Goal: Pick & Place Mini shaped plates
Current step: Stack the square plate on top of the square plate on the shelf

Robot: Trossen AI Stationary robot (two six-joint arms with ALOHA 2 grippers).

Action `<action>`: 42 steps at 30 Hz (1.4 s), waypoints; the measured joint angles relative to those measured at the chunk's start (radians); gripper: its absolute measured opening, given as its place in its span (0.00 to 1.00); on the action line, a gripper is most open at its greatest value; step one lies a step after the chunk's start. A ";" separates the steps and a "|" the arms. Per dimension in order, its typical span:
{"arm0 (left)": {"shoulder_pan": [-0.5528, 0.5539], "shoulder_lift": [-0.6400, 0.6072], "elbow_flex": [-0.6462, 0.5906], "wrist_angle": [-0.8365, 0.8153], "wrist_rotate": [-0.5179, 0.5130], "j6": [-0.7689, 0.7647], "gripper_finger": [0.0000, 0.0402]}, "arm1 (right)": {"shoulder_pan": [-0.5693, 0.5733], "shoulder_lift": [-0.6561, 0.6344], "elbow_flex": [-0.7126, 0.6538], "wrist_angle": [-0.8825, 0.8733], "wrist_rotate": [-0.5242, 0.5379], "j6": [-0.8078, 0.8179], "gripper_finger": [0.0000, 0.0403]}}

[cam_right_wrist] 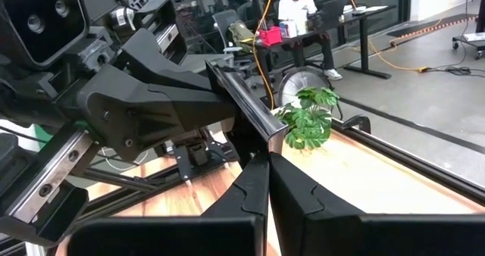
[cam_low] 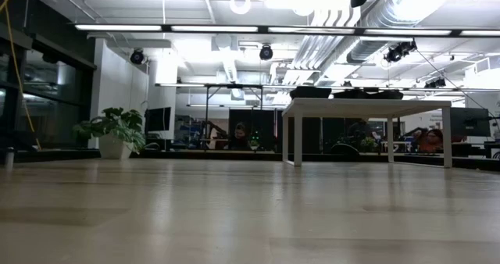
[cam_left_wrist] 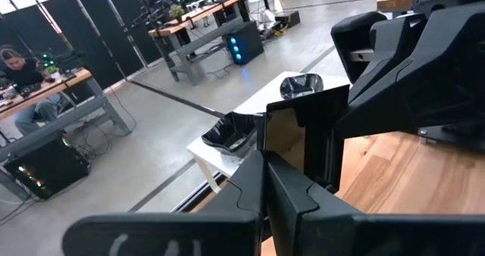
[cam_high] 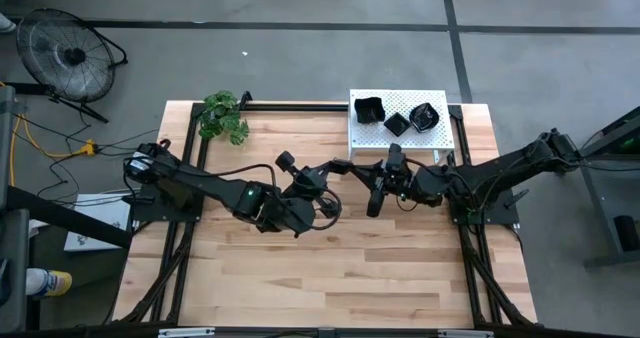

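Three mini plates on the rack, plant to its left.

A potted plant sits at the table's corner; a fan stands on the floor.

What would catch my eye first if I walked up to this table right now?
The two dark arms meeting above the middle of the wooden table: the left gripper and right gripper are both shut on one glossy black plate, as in a handover. At the far edge, a white rack carries three more black plates, and a small green plant sits at the far left corner.
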 joint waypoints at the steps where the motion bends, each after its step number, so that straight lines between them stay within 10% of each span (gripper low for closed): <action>1: 0.000 0.000 0.000 -0.001 0.006 0.000 0.00 | 0.000 0.000 0.000 0.000 0.000 0.000 0.00; 12: 0.000 -0.003 0.000 -0.003 0.038 0.070 0.01 | 0.000 -0.001 0.000 -0.007 -0.023 0.007 0.00; 29: -0.001 -0.010 -0.001 -0.011 0.119 0.108 0.41 | -0.027 -0.010 0.000 -0.058 -0.040 0.057 0.00; 42: -0.001 -0.072 0.000 -0.060 0.068 0.213 0.46 | -0.126 -0.105 0.002 -0.188 -0.039 0.097 0.00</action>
